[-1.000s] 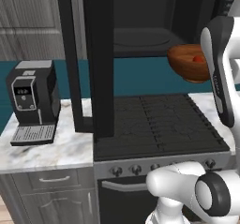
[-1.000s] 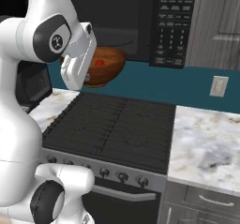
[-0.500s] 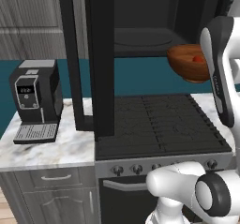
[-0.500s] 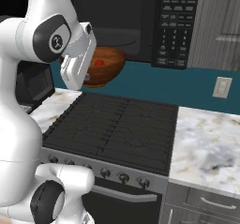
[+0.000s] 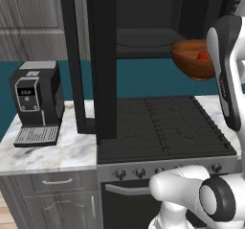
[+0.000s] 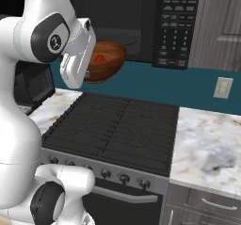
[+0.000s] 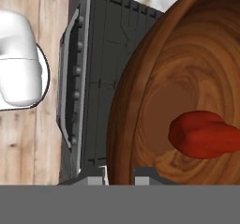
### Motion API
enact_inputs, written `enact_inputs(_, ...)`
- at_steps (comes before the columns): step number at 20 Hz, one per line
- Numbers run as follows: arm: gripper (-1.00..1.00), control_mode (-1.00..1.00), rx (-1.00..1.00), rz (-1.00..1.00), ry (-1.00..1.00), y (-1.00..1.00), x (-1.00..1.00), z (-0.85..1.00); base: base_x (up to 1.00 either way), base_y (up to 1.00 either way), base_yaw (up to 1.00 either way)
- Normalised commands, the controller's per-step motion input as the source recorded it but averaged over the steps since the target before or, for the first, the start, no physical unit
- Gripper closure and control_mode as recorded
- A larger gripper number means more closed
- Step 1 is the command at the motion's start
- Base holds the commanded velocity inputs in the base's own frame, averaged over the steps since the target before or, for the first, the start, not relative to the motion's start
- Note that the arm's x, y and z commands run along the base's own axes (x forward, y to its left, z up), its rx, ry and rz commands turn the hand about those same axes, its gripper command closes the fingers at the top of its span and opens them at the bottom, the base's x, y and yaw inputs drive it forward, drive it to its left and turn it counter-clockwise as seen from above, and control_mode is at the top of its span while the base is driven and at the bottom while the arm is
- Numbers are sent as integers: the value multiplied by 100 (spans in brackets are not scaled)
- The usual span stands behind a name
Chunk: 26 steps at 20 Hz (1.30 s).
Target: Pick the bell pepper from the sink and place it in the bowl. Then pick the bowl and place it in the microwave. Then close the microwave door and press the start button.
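Observation:
The reddish-brown bowl (image 5: 190, 60) (image 6: 107, 59) (image 7: 154, 96) hangs in the air above the stove, just in front of the open microwave (image 6: 136, 17) cavity. My gripper (image 7: 119, 175) is shut on the bowl's near rim, one fingertip on each side of the wall. The red bell pepper (image 5: 204, 56) (image 6: 99, 58) (image 7: 204, 134) lies inside the bowl. The microwave door (image 5: 102, 60) stands swung open to the left, seen edge-on. The keypad (image 6: 176, 28) is on the microwave's right side. The sink is out of view.
A black stove (image 6: 113, 127) with several knobs lies below the bowl. A coffee machine (image 5: 36, 101) stands on the marble counter (image 5: 52, 151) to the left, past the open door. More counter (image 6: 207, 144) and a wall outlet (image 6: 222, 87) lie to the right.
The held bowl has shifted only very slightly, a touch higher. The grip and the door are unchanged.

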Motion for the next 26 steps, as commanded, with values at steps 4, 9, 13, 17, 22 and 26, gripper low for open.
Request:
enact_inputs(4, 100, -100, 0, 0, -16, 21, 27, 36, 0, 0, 0)
enact_inputs(9, 100, -100, 0, 0, -8, 27, 36, 52, 0, 0, 0)
enact_inputs(13, 100, -100, 0, 0, -1, 26, 62, 29, 0, 0, 0)
enact_inputs(17, 100, -100, 0, 0, 0, 6, 61, 7, 0, 0, 0)
enact_inputs(22, 100, -100, 0, 1, 0, 5, 79, 0, 0, 0, 0)
enact_inputs(26, 100, -100, 0, 6, -4, 24, 84, -3, 0, 0, 0)
